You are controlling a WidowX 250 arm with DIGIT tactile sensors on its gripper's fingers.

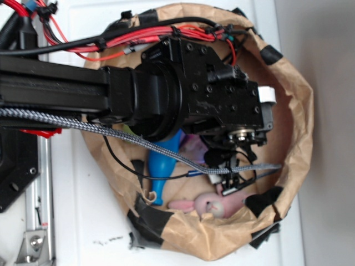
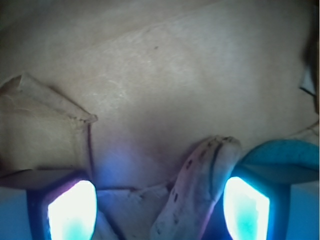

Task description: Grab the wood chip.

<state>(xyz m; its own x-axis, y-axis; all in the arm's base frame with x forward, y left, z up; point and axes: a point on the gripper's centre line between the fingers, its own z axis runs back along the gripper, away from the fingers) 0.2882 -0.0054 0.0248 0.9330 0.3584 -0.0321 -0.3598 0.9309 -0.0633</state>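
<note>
The end effector (image 2: 159, 200) hangs released, its lit fingers (image 2: 72, 210) straddling the wood chip (image 2: 200, 190), whose long axis runs steeply between them, nearer the right one.

No text, label, brand, number or sign can be read in either view.
</note>
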